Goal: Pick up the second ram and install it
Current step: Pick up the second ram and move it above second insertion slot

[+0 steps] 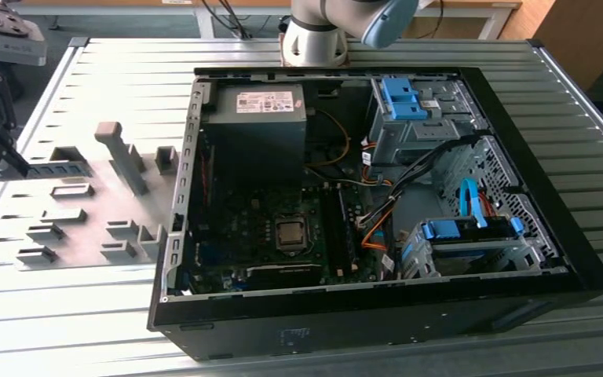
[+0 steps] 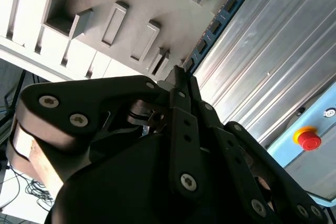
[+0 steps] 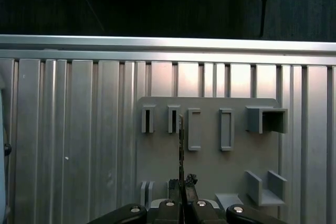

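One tool [image 3: 181, 186] clamping second ram [image 2: 216, 23], above tray [image 3: 210, 171]

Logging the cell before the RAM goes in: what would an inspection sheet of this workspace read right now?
Surface: ribbed aluminium table bearing a grey holder plate and an open computer case.
Job's things: the second ram, edge-on in the pincer over the holder plate; black motherboard slots in the case.
Clutter: nothing seen.
Grippers: pincer shut on the second ram.
Cables: orange and black leads and a blue cable inside the case.
Surroundings: red stop button beside the table.
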Robot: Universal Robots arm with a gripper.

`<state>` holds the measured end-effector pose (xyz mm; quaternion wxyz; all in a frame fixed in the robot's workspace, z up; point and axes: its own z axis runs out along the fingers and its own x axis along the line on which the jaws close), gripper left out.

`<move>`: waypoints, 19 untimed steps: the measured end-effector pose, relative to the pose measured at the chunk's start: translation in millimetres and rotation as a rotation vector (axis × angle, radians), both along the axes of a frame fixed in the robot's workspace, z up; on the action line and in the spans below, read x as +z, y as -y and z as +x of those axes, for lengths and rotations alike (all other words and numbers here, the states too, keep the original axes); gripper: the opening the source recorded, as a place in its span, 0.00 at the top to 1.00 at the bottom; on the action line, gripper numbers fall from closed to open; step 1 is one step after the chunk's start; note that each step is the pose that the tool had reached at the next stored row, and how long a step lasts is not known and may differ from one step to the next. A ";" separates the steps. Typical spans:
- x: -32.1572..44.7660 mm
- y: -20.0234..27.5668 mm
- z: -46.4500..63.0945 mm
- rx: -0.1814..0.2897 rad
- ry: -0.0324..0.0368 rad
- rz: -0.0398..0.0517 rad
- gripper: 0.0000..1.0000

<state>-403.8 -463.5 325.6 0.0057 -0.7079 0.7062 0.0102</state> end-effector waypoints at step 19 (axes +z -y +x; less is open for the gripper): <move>23.8 0.0 0.0 0.000 0.0001 0.0001 0.86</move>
